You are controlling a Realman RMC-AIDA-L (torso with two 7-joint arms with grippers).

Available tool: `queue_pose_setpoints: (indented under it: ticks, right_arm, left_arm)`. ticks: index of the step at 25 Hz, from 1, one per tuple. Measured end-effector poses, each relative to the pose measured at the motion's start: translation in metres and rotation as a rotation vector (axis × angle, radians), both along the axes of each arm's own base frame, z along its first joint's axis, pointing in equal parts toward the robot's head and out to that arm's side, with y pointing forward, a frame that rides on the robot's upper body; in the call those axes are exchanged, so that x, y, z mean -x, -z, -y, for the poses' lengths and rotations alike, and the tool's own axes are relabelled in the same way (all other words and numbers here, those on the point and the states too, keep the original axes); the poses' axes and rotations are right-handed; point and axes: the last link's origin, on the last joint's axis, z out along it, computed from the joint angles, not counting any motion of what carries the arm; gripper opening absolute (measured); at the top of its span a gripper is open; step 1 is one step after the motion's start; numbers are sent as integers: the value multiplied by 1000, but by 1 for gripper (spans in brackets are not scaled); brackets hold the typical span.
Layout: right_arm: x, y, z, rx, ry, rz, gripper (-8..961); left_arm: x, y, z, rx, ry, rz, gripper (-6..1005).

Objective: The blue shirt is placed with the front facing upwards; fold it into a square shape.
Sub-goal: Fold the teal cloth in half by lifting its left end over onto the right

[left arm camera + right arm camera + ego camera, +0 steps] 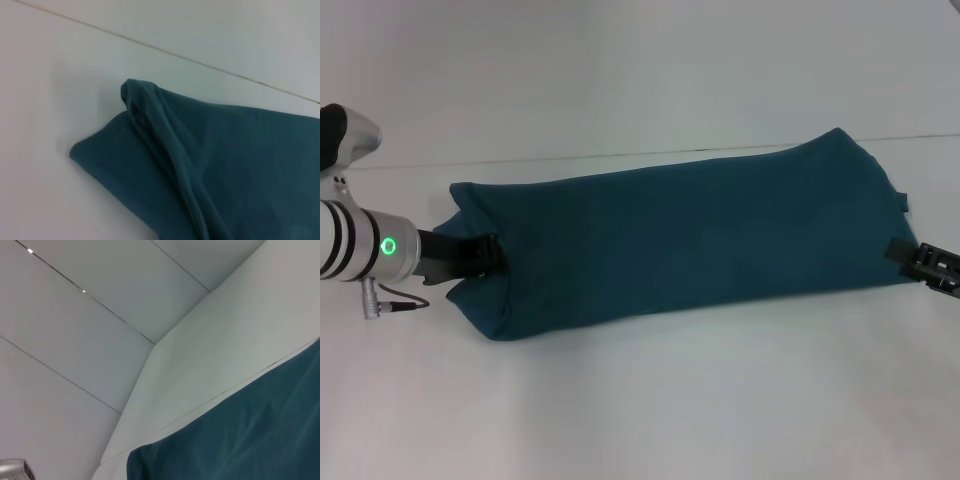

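Observation:
The blue shirt lies folded into a long band across the white table, plain side up with no print showing. At its left end my left gripper is closing on the bunched cloth. The left wrist view shows that end of the shirt drawn up into a ridge. At the right end my right gripper has one black finger lying over the shirt's edge, not gripping it. The right wrist view shows the shirt close by, with the wall behind it.
The white table runs wide in front of the shirt, and a seam crosses it just behind. A small tab sticks out at the shirt's right edge. A grey cable hangs under my left wrist.

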Motion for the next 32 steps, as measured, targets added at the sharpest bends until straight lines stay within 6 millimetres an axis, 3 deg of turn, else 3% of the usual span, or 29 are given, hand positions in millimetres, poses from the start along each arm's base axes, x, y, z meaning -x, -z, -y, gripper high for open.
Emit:
queue_pose_setpoints:
  ticks: [6,11,15,19,32]
  right_arm:
    - [0,0,0,0,1,-2,881]
    - [1,1,0,1,2,-5,880]
    - [0,-2,0,-10,6,-13,878]
    - [-1,-4,0,-20,9,-18,877]
    - [2,-5,-5,-31,14,-29,873]
  left_arm:
    - [1,0,1,0,0,-3,70]
    - [1,-2,3,3,40,-20,72]
    - [9,-23,4,-85,29,-14,73]
    - [24,-47,7,-128,-30,-10,74]
    - [79,-91,16,-223,-201,-105,79]
